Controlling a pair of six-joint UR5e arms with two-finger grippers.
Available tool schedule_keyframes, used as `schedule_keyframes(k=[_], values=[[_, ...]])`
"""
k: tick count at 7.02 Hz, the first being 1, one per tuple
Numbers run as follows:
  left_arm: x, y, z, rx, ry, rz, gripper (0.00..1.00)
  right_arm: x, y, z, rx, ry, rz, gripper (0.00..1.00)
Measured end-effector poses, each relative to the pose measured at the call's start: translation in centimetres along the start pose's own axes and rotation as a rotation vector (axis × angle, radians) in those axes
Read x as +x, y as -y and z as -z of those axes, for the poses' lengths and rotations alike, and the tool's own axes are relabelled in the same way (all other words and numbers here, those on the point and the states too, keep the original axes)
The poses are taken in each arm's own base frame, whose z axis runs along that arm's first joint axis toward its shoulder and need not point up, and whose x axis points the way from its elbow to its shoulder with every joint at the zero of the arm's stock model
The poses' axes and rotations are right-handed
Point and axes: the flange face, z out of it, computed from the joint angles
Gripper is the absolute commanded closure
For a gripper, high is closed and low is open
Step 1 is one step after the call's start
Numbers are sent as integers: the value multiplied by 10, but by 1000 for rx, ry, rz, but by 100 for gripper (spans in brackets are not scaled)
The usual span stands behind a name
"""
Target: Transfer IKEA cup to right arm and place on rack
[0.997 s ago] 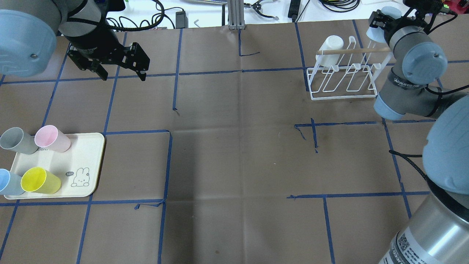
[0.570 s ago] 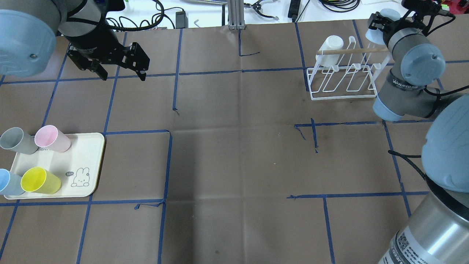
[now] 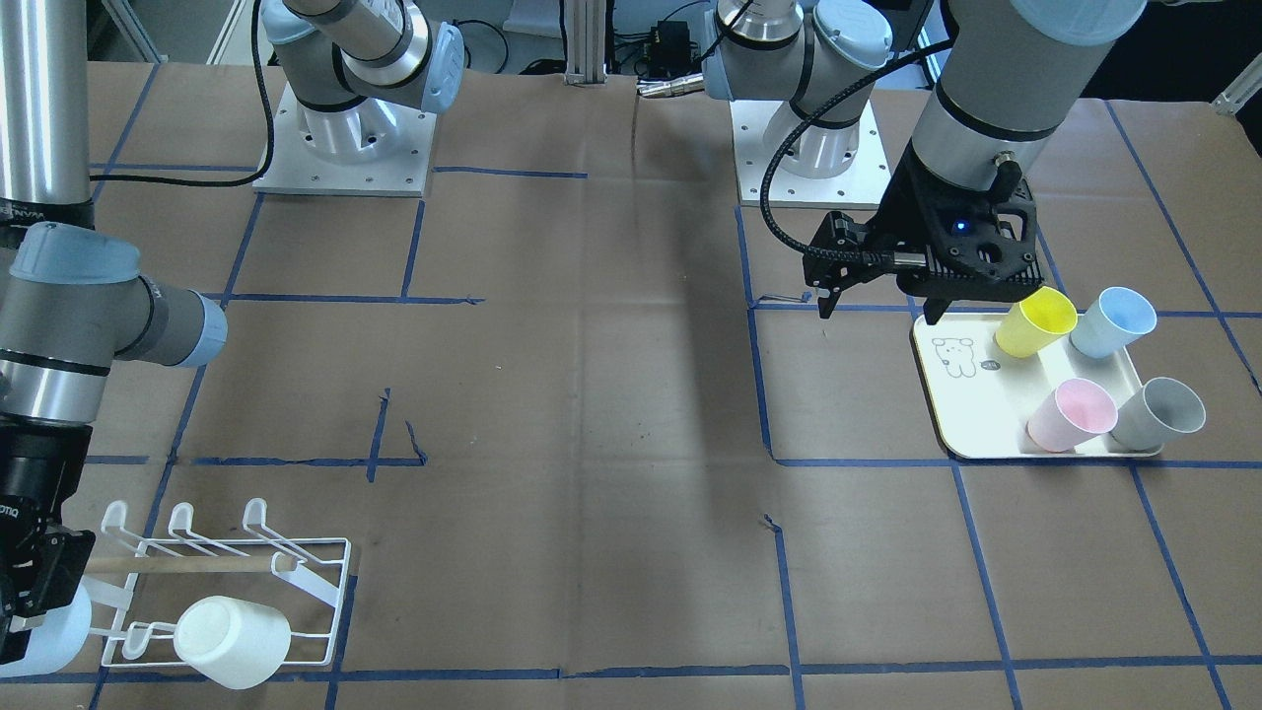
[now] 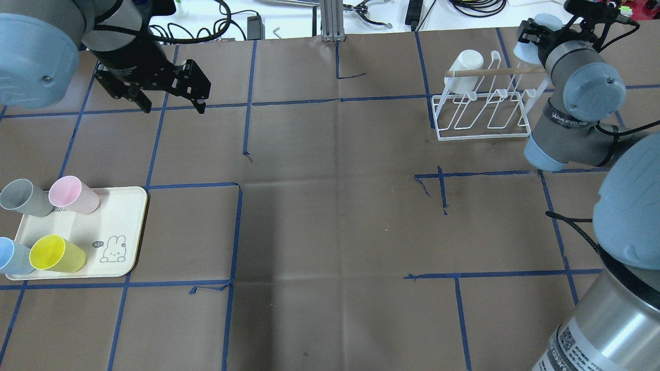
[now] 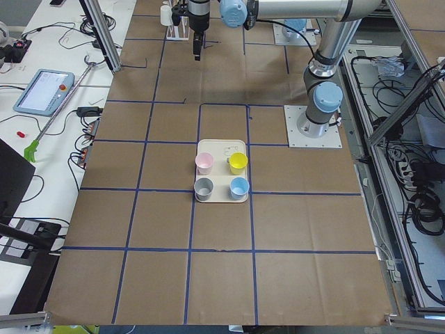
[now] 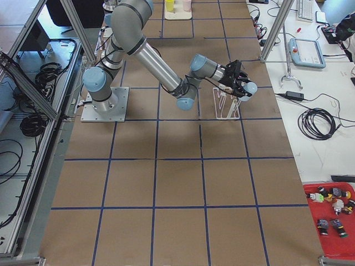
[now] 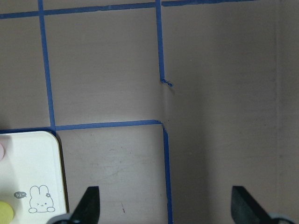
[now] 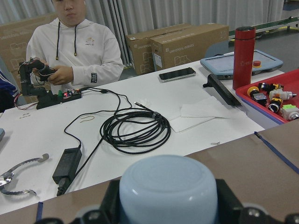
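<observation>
Tray: cream with a rabbit drawing, at the near left of the tabletop. A yellow cup, blue cup, pink cup and grey cup stand on it.
Left end effector: hangs over the taped grid beyond the tray, fingers spread wide, nothing between them.
Rack: white wire, far right. A white cup sits upended on its far-left prong, and a wooden dowel lies across the top.
Right end effector: at the rack's far right corner, clamped on the light-blue IKEA cup, just past the dowel's end. Whether the cup touches a prong, I can't tell.
</observation>
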Motion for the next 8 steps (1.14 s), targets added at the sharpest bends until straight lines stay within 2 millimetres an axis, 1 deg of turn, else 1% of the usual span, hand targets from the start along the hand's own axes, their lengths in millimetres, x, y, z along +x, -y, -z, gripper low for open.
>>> schedule_keyframes(k=[2, 3, 4, 8], values=[[0, 0, 0, -1, 0, 0, 1, 1, -7, -4, -4, 1, -1, 89], [0, 0, -1, -1, 0, 0, 1, 1, -7, -4, -5, 1, -2, 41], [0, 0, 0, -1, 0, 0, 1, 1, -7, -3, -3, 2, -1, 1], [0, 0, 0, -1, 0, -1, 1, 1, -6, -3, 3, -2, -2, 0]])
